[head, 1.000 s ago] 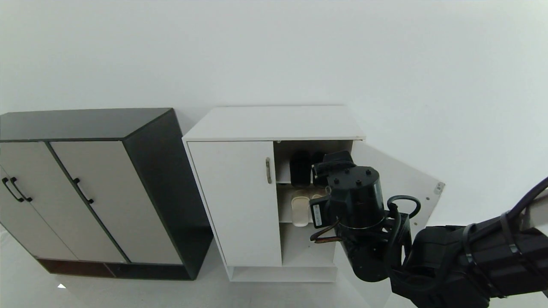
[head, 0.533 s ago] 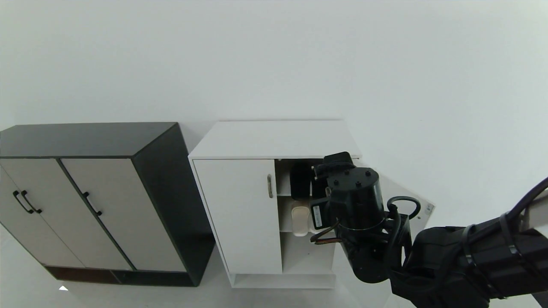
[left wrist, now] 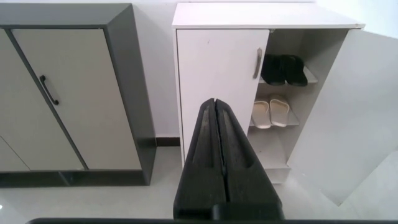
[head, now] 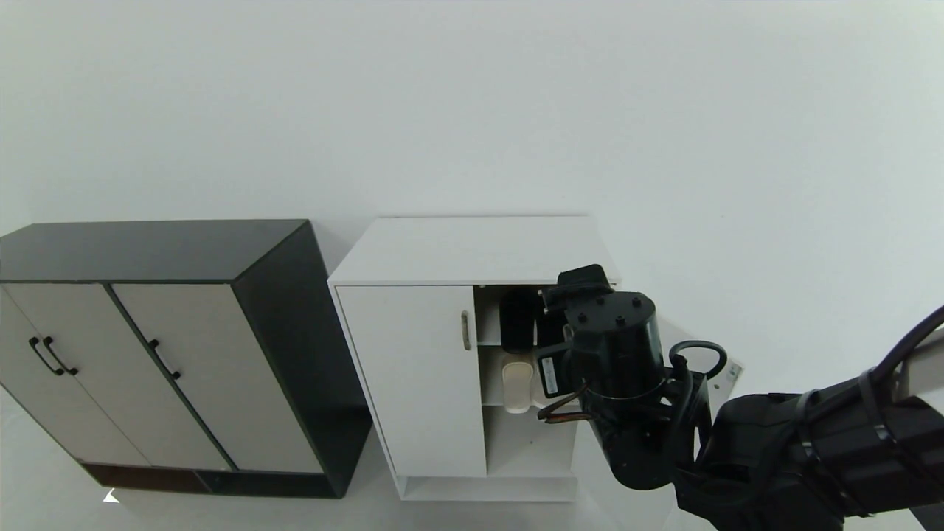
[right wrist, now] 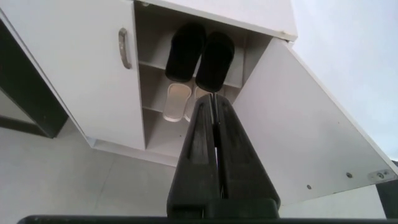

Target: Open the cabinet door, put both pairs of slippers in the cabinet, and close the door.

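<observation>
The white cabinet (head: 472,247) has its left door shut and its right door (right wrist: 298,137) swung open. A black pair of slippers (head: 516,317) lies on the top shelf, and a cream pair (head: 516,383) sits on the shelf below. My right gripper (head: 582,280) is held in front of the open half, pointing at the shelves, shut and empty (right wrist: 213,99). It touches neither the door nor the slippers. My left gripper (left wrist: 215,102) is farther back, facing the shut left door, and is also shut on nothing. The left wrist view shows both pairs, black (left wrist: 283,68) and cream (left wrist: 273,113).
A dark cabinet (head: 147,251) with three pale doors stands to the white one's left, with a gap between them. The shut white door carries a metal handle (head: 465,330) by the opening. A bare white wall rises behind, with pale floor in front.
The whole head picture has shifted: both cabinets now sit lower and look a little farther off, so the camera moved. My right arm keeps its place in the picture.
</observation>
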`<state>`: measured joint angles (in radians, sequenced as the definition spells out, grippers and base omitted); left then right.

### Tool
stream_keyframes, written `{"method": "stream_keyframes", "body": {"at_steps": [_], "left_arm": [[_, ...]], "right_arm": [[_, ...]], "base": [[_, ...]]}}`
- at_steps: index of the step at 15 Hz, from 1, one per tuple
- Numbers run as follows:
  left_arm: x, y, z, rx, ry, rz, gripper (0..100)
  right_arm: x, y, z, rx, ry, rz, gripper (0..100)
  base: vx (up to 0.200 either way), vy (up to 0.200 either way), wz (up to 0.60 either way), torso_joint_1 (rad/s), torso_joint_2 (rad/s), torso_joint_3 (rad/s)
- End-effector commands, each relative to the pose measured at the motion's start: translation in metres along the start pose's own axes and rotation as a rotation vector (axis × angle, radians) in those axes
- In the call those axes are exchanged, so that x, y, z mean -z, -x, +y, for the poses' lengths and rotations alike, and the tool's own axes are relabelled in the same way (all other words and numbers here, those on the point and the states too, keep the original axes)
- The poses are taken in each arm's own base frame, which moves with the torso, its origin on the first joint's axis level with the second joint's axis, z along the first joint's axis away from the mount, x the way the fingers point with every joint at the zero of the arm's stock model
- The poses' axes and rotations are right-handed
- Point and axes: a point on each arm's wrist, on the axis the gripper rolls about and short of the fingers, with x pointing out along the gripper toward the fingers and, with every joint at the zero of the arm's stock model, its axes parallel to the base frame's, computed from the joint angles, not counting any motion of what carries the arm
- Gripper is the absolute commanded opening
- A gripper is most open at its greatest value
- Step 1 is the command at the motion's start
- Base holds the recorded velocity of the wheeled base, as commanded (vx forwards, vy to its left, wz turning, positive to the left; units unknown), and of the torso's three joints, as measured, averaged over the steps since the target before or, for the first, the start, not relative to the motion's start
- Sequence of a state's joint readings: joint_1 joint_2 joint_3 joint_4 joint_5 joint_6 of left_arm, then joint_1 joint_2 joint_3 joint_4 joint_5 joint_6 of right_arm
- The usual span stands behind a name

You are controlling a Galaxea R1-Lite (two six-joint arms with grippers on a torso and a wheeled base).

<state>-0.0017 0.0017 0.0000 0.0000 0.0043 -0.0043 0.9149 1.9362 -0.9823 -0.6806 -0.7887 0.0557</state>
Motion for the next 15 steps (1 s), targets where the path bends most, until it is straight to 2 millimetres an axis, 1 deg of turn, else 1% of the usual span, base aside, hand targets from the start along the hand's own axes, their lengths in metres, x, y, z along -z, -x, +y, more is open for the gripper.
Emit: {"method": "stream_keyframes", "body": {"at_steps": [1, 3, 7, 10, 11, 13, 15], "left_arm": [[0.0, 0.0, 0.0, -0.001, 0.0, 0.0, 0], [0.0, 0.0, 0.0, -0.001, 0.0, 0.0, 0], [0.0, 0.0, 0.0, -0.002, 0.0, 0.0, 0], [0.0, 0.0, 0.0, -0.002, 0.0, 0.0, 0], [0.0, 0.0, 0.0, -0.001, 0.0, 0.0, 0], [0.0, 0.0, 0.0, -0.001, 0.0, 0.0, 0], [0.0, 0.0, 0.0, -0.002, 0.0, 0.0, 0]], "right_arm": [[0.002, -0.001, 0.001, -0.001, 0.005, 0.004, 0], [0.003, -0.001, 0.002, -0.001, 0.007, 0.006, 0], [0.006, -0.004, 0.003, 0.002, 0.01, 0.01, 0], [0.006, -0.007, 0.0, 0.013, 0.008, 0.011, 0], [0.006, -0.01, -0.003, 0.025, 0.006, 0.012, 0], [0.003, -0.019, -0.012, 0.045, 0.0, 0.011, 0], [-0.005, -0.032, -0.027, 0.036, -0.032, -0.023, 0]], "base": [[0.0, 0.0, 0.0, 0.0, 0.0, 0.0], [0.0, 0.0, 0.0, 0.0, 0.0, 0.0], [0.0, 0.0, -0.6, 0.002, 0.0, 0.001], [0.0, 0.0, -0.6, 0.009, 0.0, 0.001], [0.0, 0.0, -0.6, -0.002, 0.0, 0.002], [0.0, 0.0, 0.0, 0.0, 0.0, 0.0], [0.0, 0.0, 0.0, 0.0, 0.0, 0.0]]}}
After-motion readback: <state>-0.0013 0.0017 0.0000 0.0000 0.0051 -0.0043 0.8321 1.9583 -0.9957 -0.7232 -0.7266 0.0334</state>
